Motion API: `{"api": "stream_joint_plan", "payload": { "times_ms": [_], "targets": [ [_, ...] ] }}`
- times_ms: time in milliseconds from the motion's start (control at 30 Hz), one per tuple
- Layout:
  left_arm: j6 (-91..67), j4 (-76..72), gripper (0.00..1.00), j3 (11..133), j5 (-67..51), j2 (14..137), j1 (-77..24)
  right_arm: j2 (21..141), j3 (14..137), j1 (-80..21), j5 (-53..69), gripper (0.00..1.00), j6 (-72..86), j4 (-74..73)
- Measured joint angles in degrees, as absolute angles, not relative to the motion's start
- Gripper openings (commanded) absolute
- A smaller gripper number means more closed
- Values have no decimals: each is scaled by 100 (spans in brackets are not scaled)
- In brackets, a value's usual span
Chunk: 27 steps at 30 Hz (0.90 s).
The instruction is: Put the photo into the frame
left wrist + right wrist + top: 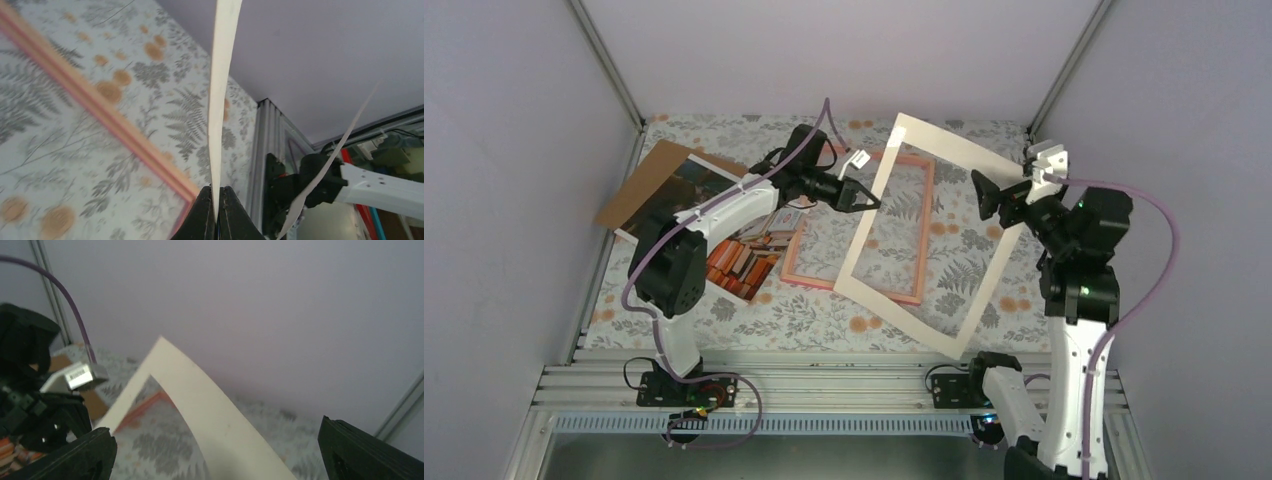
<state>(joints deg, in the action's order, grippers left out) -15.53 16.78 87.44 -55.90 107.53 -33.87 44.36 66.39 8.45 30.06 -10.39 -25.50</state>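
Note:
The pink frame point(926, 220) lies flat on the patterned table; it also shows in the left wrist view point(115, 125) and the right wrist view point(145, 407). The photo point(742, 268) lies face up to its left, partly under my left arm. My left gripper point(867, 200) point(216, 192) is shut on the left strip of a cream mat board point(904, 320) point(220, 100), which it holds tilted above the frame. My right gripper point(984, 195) point(215, 437) is open at the mat's far right side. A strip of the mat point(200, 390) runs between its wide-apart fingers.
A brown cardboard backing board point(644, 185) lies at the back left, partly under the photo. Grey walls close in on three sides. The aluminium rail point(824, 385) with the arm bases runs along the near edge.

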Motion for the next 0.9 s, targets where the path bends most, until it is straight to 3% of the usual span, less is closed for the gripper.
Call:
{"api": "stream_joint_plan", "payload": {
  "times_ms": [367,600,900],
  "targets": [
    [-1382,1308,2,8053,-5398,10831,-3105,5570,6099,847,2290,100,-143,-3474],
    [-1372,1092,2,8042,-5474,10849,-3015,6062,5669,871,3144,100,99,-3533],
    [-1597,746,2,7684,-5509,10890,-2703,6742,6012,1422,3701,100,58,-3509]
  ]
}}
